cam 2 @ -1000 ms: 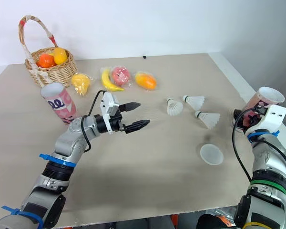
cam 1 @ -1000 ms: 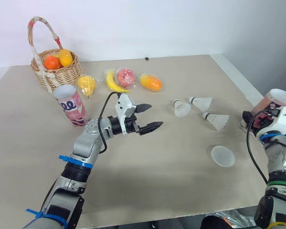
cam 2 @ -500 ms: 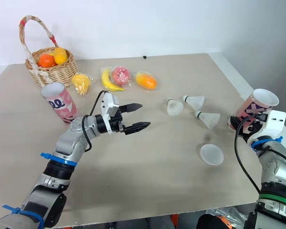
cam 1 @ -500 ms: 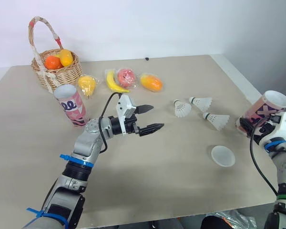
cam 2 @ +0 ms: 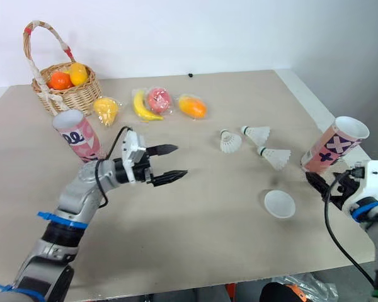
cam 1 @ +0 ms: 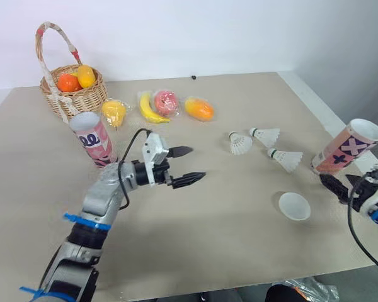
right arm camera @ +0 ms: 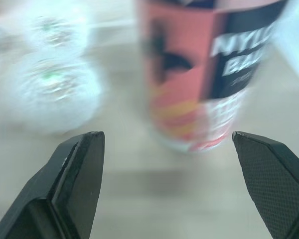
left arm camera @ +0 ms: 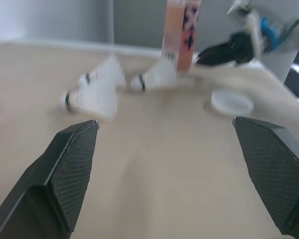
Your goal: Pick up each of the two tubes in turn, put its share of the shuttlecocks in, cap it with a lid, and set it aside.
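Beige worktop [cam 1: 195, 251] against a white wall. Far left, wicker basket [cam 1: 82, 100] of fruit; just in front of it, pink tube [cam 1: 92, 139] upright, mouth open. Next, left gripper [cam 1: 197, 163] hovering above bare worktop, fingers spread wide, holding nothing. Behind it, row of wrapped fruit [cam 1: 167, 104]. Right of centre, three shuttlecocks [cam 1: 240, 143] lying close together; white lid [cam 1: 294, 206] nearer, apart from them. At the right edge, second tube [cam 1: 348, 148] standing uncapped; right gripper [cam 1: 335, 187] just beside its base, fingers splayed, empty.
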`<state>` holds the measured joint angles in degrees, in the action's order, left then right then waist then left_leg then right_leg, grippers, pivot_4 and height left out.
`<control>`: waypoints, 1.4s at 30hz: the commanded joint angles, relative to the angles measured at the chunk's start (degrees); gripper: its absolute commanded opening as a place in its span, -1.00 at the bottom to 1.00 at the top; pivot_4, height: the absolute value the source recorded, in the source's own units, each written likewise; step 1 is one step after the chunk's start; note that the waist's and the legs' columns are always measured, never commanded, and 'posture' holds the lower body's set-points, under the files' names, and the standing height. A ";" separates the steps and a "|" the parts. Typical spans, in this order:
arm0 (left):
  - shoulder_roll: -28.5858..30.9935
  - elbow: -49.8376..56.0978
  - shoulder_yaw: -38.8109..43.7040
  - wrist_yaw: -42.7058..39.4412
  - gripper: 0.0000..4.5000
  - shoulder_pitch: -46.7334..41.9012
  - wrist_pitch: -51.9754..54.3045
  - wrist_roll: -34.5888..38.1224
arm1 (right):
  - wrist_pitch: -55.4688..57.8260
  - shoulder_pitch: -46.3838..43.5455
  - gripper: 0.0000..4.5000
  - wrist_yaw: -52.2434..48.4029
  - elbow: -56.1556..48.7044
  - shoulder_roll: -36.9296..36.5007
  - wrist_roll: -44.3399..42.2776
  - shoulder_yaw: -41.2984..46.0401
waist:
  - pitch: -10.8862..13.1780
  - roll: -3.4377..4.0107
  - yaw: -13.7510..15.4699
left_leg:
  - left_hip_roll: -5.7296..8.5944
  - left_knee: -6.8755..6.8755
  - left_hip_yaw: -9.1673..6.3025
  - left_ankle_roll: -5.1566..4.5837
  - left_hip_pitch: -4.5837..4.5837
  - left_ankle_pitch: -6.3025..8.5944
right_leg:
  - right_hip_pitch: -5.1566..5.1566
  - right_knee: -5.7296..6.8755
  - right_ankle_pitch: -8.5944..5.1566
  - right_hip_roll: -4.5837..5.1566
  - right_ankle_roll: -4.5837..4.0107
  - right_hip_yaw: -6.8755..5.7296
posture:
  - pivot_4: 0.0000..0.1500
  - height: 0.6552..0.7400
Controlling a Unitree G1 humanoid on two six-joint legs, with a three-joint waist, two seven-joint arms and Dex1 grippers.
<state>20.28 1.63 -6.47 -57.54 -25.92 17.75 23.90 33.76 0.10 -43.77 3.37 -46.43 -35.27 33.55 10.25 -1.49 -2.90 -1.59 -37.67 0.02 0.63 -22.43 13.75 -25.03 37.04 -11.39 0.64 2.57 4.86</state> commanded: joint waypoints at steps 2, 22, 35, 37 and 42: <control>3.33 8.33 3.92 1.95 1.00 4.68 3.37 3.23 | 3.54 1.30 0.95 -9.14 -13.03 -2.68 -8.48 0.43 | 0.02 -0.04 -0.08 | -0.04 -0.04 -0.02 0.01 0.02 -0.01 | 0.02 0.00 0.03 -0.05 0.02 -0.01 | 1.00 0.76; -2.96 28.00 26.26 34.86 1.00 35.42 -0.24 -0.52 | -6.53 -23.05 0.95 -13.22 -13.43 12.74 2.94 -35.36 | 0.14 -0.33 1.03 | -0.03 -0.35 -0.29 0.06 -0.30 -0.03 | 0.01 -0.03 0.00 -0.21 -0.12 -0.02 | 1.00 0.76; -0.92 10.13 26.55 37.26 1.00 24.00 -4.03 -3.86 | -6.98 -21.88 0.95 -8.72 -18.82 15.59 4.96 -35.19 | 0.13 -0.35 0.87 | -0.09 -0.43 -0.29 0.05 -0.27 -0.05 | 0.02 0.00 0.10 -0.30 -0.22 -0.02 | 1.00 0.76; 0.09 7.27 25.52 35.67 1.00 22.51 -4.90 -4.38 | -6.62 -21.42 0.95 -8.15 -20.24 15.25 4.55 -34.58 | 0.13 -0.35 0.85 | -0.09 -0.42 -0.29 0.06 -0.30 -0.05 | -0.01 -0.01 0.13 -0.30 -0.15 -0.03 | 1.00 0.76; 2.12 0.58 23.25 32.49 1.00 18.37 -5.68 -5.01 | -6.13 -20.40 0.95 -6.71 -22.30 14.83 4.63 -33.57 | 0.12 -0.36 0.71 | -0.10 -0.42 -0.30 0.06 -0.31 -0.05 | -0.02 0.00 0.13 -0.31 -0.15 -0.03 | 1.00 0.76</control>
<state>21.18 3.82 17.19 -23.53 -5.58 13.61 19.17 27.88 -20.57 -51.02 -16.66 -31.04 -30.06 -1.75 10.37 -1.85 -2.19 -1.68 -38.08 -0.27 0.69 -22.74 13.71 -25.04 37.04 -11.26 0.33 2.42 4.83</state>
